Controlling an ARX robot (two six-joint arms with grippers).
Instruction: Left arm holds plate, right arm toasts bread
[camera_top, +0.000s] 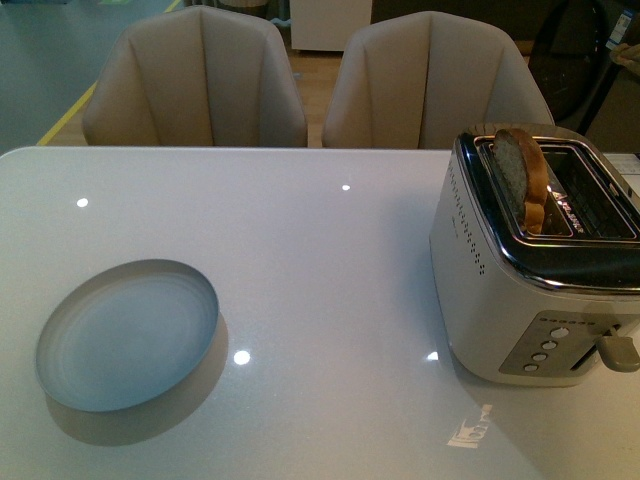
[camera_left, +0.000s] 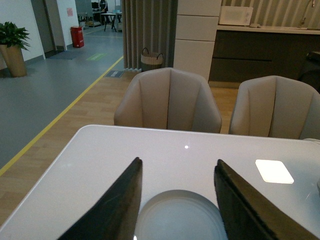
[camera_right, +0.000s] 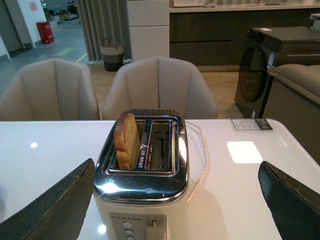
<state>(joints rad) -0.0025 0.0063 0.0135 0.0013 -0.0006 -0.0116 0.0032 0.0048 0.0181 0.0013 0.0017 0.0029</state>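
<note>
On the table: a glossy white table (camera_top: 300, 260) carries a plate at the robot's left and a toaster at its right, well apart from each other.
Plate: the pale blue-grey plate (camera_top: 128, 334) lies flat on the table near the front left edge, empty, with faint rings showing inside its raised rim. In the left wrist view the plate (camera_left: 180, 217) shows low between the two dark fingers.
Left gripper: the left gripper (camera_left: 177, 205) has its jaws partly open. It is still short of the plate, not touching it.
Toaster: the cream and chrome toaster (camera_top: 535, 270) stands upright at the right edge of the table, with two slots on top and a column of round buttons beside a lever on its front face.
Bread: the bread (camera_top: 522, 178) stands on edge in the slot nearer the plate, its rounded brown crust rising well above the chrome top. The other slot is empty.
Right gripper: the right gripper (camera_right: 175, 200) is spread wide, its fingers (camera_right: 55, 207) flanking the toaster and gripping nothing.
Behind the table: two beige chairs (camera_top: 195, 80) face the far edge.
</note>
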